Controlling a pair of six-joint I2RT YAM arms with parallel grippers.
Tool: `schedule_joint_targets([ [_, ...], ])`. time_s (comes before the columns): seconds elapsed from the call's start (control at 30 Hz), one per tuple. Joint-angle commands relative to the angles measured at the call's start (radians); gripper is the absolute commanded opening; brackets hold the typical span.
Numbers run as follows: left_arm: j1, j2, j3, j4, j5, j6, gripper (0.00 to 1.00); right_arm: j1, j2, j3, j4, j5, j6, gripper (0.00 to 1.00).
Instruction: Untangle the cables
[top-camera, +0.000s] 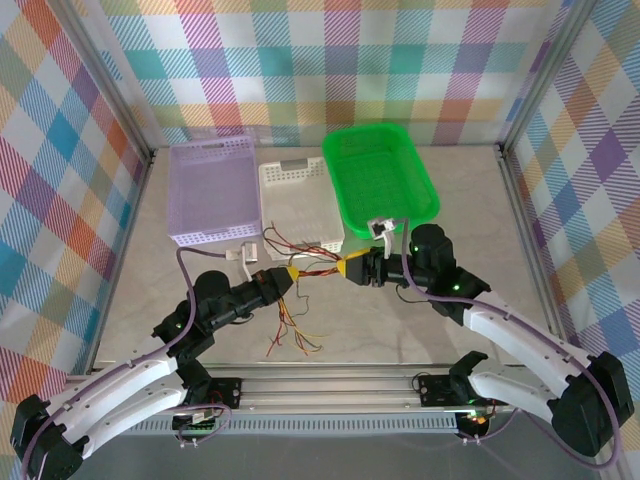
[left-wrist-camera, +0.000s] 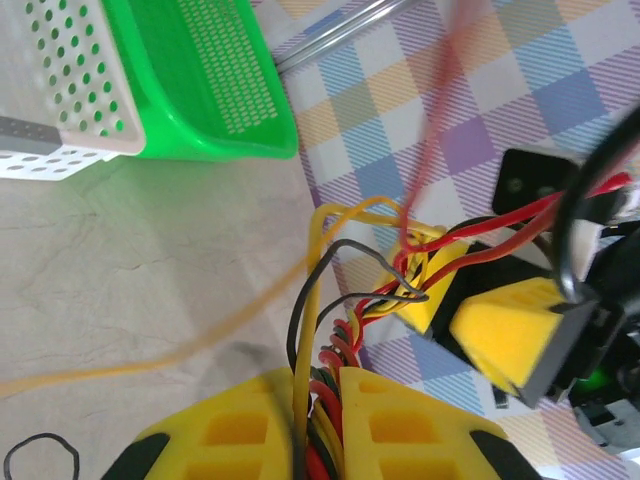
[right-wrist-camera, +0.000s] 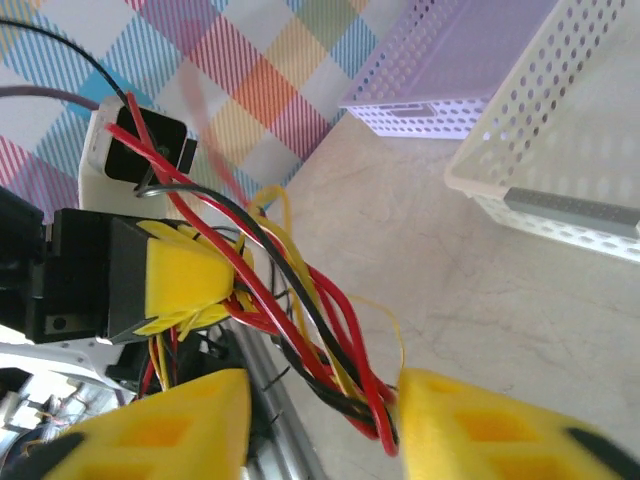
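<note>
Cables | red, black and yellow, strung between the grippers above table | left gripper clamped tight on them | right gripper jaws apart, cables passing loosely through the gap

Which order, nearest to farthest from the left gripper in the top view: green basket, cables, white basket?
1. The cables: clamped in the left gripper, at its tips.
2. The white basket: just beyond the gripper, centre.
3. The green basket: farther off, right rear.
</note>
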Motion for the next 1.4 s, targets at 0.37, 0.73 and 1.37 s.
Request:
schedule_joint_targets([
  [0.37,-0.014,0.027,0.105,-0.19,-0.007,0.086,0.0,0.084,-0.027,0.0,-0.087,0.07,-0.173,0.58],
  [0.73,-0.015,0.041,0.119,-0.195,0.025,0.08,0.0,0.219,0.093,0.066,-0.203,0.37,-0.311,0.55],
  [1.37,-0.021,0.059,0.125,-0.164,0.1,0.085,0.0,0.343,0.246,0.138,-0.174,0.754,-0.365,0.16],
])
